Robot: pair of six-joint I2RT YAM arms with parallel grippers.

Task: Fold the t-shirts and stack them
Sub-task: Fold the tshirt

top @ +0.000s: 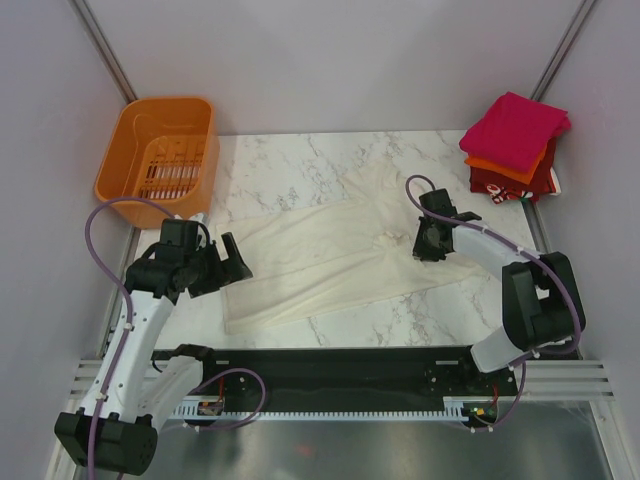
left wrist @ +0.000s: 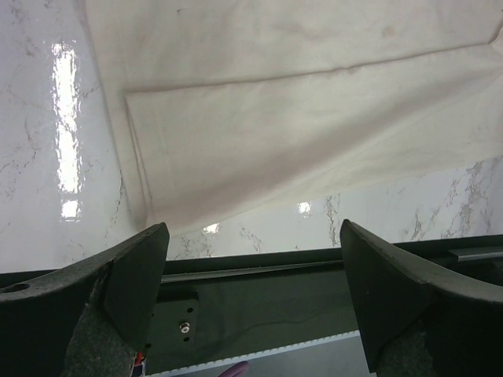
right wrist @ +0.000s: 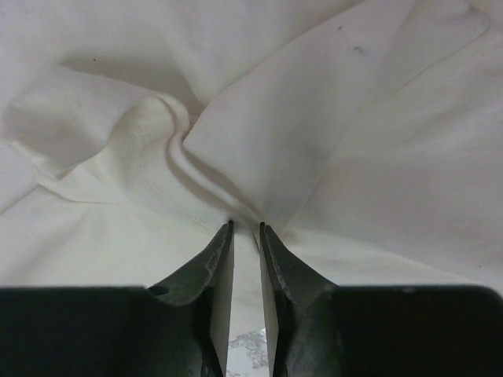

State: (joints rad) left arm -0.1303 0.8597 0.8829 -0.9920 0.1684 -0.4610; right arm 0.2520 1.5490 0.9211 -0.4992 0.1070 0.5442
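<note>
R end effector (right wrist: 245,226) pinching cream t-shirt (top: 330,255) fold, L end effector (left wrist: 253,228) wide apart nr hem, cloth creased

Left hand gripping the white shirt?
No, the left hand is wide open and empty; the white shirt lies flat beyond it.

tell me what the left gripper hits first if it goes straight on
Probably the cream t-shirt, near its corner: the open left gripper points at it. Bare marble table lies just before it, so depth is unclear.

Cream t-shirt (top: 330,260), magenta, orange, dark-red folded shirts (top: 515,140), grey-veined white table (top: 290,170), orange basket (top: 160,104)
</note>
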